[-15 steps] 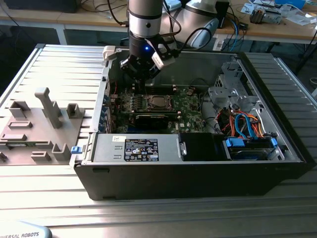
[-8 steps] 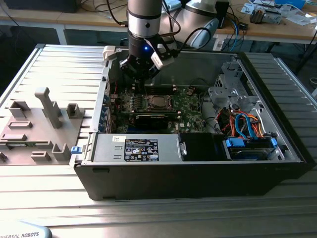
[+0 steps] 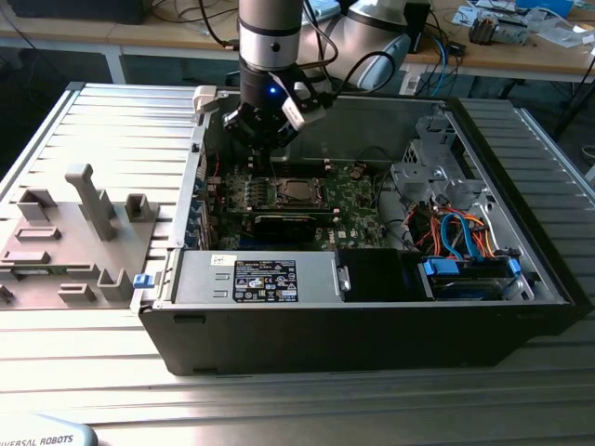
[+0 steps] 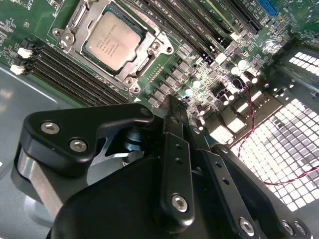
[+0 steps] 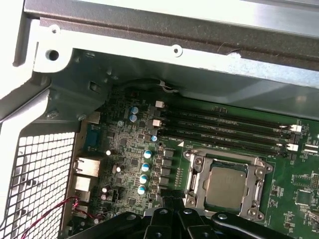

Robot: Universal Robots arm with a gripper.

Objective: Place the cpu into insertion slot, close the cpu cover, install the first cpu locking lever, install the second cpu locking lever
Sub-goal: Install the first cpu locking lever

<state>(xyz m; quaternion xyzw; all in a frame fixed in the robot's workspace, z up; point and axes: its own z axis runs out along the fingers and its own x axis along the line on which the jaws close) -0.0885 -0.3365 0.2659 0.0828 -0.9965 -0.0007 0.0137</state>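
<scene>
Silvery cpu (image 4: 110, 41) sits seated; gripper (image 4: 175, 110) pinched together, empty, fingertips partly hidden.

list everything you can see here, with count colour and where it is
computer case: one, black and grey, open on the metal table
circuit board: one, green, inside the case
cpu: one, silver-grey, seated in the insertion slot
cpu cover: one, silvery, closed flat around the cpu
cables: several, blue and orange, at the exterior view's right inside the case
grey holders: several, on the table at the exterior view's left
gripper: one, black, above the board beside the slot, holding nothing
</scene>
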